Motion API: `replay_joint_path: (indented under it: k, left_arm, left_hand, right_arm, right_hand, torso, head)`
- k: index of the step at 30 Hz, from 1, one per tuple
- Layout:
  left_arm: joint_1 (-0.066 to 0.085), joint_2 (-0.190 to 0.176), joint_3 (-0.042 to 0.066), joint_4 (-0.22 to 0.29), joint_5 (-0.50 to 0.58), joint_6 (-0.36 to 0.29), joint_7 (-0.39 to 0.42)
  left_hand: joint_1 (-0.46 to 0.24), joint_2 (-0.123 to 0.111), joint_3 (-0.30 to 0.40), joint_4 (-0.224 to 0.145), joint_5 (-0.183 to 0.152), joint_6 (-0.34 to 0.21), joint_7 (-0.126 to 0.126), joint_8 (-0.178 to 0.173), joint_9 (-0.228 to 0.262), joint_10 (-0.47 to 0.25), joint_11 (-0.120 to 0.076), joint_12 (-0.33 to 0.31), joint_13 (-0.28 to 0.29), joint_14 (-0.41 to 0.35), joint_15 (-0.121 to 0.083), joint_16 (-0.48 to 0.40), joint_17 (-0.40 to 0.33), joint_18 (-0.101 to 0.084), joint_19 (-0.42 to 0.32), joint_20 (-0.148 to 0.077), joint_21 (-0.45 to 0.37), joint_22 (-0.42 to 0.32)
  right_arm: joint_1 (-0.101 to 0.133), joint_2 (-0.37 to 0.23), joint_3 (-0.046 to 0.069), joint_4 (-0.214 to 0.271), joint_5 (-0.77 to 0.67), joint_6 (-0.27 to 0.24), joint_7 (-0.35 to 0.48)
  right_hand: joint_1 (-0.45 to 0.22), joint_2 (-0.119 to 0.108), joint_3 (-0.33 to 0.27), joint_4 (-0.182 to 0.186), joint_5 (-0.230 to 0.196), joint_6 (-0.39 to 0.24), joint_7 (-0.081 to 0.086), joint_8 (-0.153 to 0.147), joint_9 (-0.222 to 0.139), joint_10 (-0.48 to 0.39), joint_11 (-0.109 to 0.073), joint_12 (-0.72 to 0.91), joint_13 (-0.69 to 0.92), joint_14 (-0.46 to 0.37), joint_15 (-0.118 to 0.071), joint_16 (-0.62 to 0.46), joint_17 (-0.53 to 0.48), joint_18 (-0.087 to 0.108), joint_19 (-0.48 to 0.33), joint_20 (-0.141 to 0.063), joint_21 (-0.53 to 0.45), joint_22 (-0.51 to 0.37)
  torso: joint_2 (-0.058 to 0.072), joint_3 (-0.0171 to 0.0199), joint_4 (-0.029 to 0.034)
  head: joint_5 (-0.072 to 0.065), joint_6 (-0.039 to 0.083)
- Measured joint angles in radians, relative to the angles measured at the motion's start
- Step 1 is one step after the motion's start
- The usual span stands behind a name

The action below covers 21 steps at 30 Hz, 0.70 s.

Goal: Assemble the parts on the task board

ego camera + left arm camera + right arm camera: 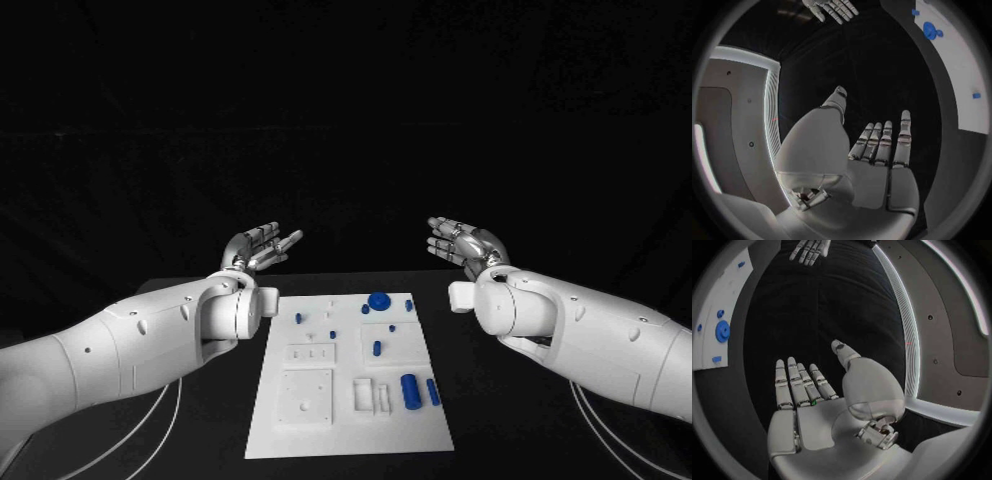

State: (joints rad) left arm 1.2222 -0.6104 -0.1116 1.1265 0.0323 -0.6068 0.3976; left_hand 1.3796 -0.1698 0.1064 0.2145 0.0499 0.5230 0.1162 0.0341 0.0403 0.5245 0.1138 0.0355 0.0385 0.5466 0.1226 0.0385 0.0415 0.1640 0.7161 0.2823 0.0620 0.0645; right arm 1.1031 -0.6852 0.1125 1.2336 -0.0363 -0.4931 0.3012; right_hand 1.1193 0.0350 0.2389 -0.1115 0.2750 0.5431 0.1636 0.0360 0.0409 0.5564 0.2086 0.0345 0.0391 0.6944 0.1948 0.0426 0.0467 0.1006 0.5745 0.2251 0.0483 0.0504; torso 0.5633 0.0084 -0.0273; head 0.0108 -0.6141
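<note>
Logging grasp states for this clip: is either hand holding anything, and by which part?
Nothing is held. The left hand and right hand are both open above the table, beyond the task board.

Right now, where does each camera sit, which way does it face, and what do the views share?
Head view: on the robot's head, looking down at the task board; both arms, left hand, right hand.
Left wrist view: behind the left hand, facing past it.
Right wrist view: behind the right hand.
Shared: the board's large round blue part.
</note>
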Motion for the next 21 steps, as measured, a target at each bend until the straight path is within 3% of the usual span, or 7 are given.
replay_joint_path:
  k: [2,6,10,13,16,17,21]
  left_arm:
    - [0.019,0.018,-0.010,-0.048,0.004,0.029,-0.018]
    - [0.050,0.048,-0.028,-0.130,0.012,0.089,-0.055]
    - [0.063,0.060,-0.035,-0.163,0.017,0.124,-0.075]
    - [0.069,0.042,-0.040,-0.138,0.022,0.147,-0.088]
    - [0.071,-0.001,-0.043,-0.097,0.025,0.167,-0.090]
    - [0.072,-0.007,-0.043,-0.093,0.026,0.169,-0.090]
    - [0.078,-0.019,-0.043,-0.060,0.027,0.179,-0.090]
  left_hand:
    - [0.035,-0.003,0.005,0.005,0.000,0.019,0.003,0.005,0.002,0.018,0.002,0.000,0.002,0.015,0.003,0.000,0.001,0.015,0.022,0.005,0.005,0.002]
    - [0.035,-0.003,0.005,0.005,0.000,0.023,0.008,0.005,0.001,0.024,0.007,0.000,0.001,0.025,0.006,0.000,0.001,0.015,0.037,0.005,0.005,0.004]
    - [0.033,-0.001,0.007,-0.005,0.000,0.036,0.013,0.005,0.002,0.042,0.010,0.000,0.002,0.053,0.008,0.000,0.003,0.015,0.053,0.007,0.009,0.005]
    - [0.031,0.023,0.009,-0.027,0.000,0.080,0.023,0.010,0.005,0.100,0.022,0.007,0.005,0.146,0.016,0.013,0.008,0.031,0.082,0.004,0.022,0.010]
    - [0.024,0.061,0.003,-0.075,0.007,0.163,0.039,0.012,0.009,0.238,0.042,0.012,0.011,0.358,0.041,0.036,0.017,0.031,0.140,-0.026,0.057,0.020]
    - [0.018,0.078,-0.003,-0.099,0.012,0.202,0.044,0.012,0.010,0.312,0.048,0.012,0.013,0.415,0.043,0.040,0.017,0.025,0.170,-0.053,0.076,0.025]
    - [0.002,0.131,-0.034,-0.179,0.015,0.331,0.048,0.017,0.016,0.493,0.043,0.022,0.019,0.549,0.022,0.040,0.022,-0.060,0.250,-0.135,0.127,0.035]
  right_arm:
    - [0.006,0.010,0.011,-0.035,-0.009,0.048,-0.033]
    - [0.015,0.026,0.028,-0.092,-0.029,0.147,-0.100]
    - [0.018,0.032,0.034,-0.113,-0.041,0.202,-0.138]
    - [0.021,0.035,0.032,-0.127,-0.095,0.229,-0.155]
    - [0.023,0.035,0.030,-0.153,-0.255,0.228,-0.156]
    - [0.023,0.036,0.030,-0.156,-0.302,0.227,-0.155]
    - [0.025,0.053,0.030,-0.167,-0.493,0.222,-0.149]
  right_hand:
    - [0.029,-0.004,-0.010,-0.012,0.000,0.025,0.003,0.005,0.002,0.026,0.001,0.001,0.001,0.026,0.001,0.000,0.001,0.000,0.030,-0.001,0.005,0.002]
    - [0.074,-0.009,-0.033,-0.036,0.000,0.083,0.011,0.005,0.005,0.087,0.000,0.004,0.004,0.081,0.001,0.005,0.003,0.000,0.099,-0.009,0.012,0.007]
    - [0.099,-0.010,-0.041,-0.058,0.000,0.145,0.018,0.011,0.007,0.156,-0.005,0.009,0.007,0.143,-0.001,0.005,0.006,0.000,0.167,-0.017,0.020,0.010]
    - [0.110,-0.014,-0.038,-0.074,0.000,0.219,0.015,0.011,0.010,0.243,-0.015,0.013,0.011,0.221,-0.010,0.009,0.009,0.000,0.226,-0.028,0.029,0.013]
    - [0.113,-0.014,-0.030,-0.088,0.004,0.295,0.009,0.016,0.014,0.325,-0.027,0.014,0.014,0.293,-0.025,0.011,0.012,0.000,0.280,-0.043,0.042,0.016]
    - [0.118,-0.019,-0.024,-0.093,0.005,0.327,0.007,0.016,0.015,0.356,-0.033,0.014,0.015,0.324,-0.031,0.015,0.014,0.000,0.305,-0.052,0.049,0.017]
    - [0.123,-0.024,-0.001,-0.117,0.005,0.410,-0.002,0.022,0.019,0.438,-0.053,0.016,0.016,0.438,-0.068,0.021,0.021,0.000,0.395,-0.088,0.080,0.023]
  torso:
    - [0.000,0.0000,-0.0003]
    - [0.000,0.0000,-0.0005]
    - [0.000,0.0000,-0.0006]
    - [0.001,0.0001,-0.0002]
    - [0.002,-0.0019,0.0018]
    - [0.003,-0.0026,0.0023]
    - [0.008,-0.0031,0.0044]
  head:
    - [0.000,0.000]
    - [0.000,0.000]
    - [0.000,0.000]
    - [0.002,-0.003]
    - [0.009,-0.008]
    - [0.011,-0.008]
    - [0.012,-0.009]
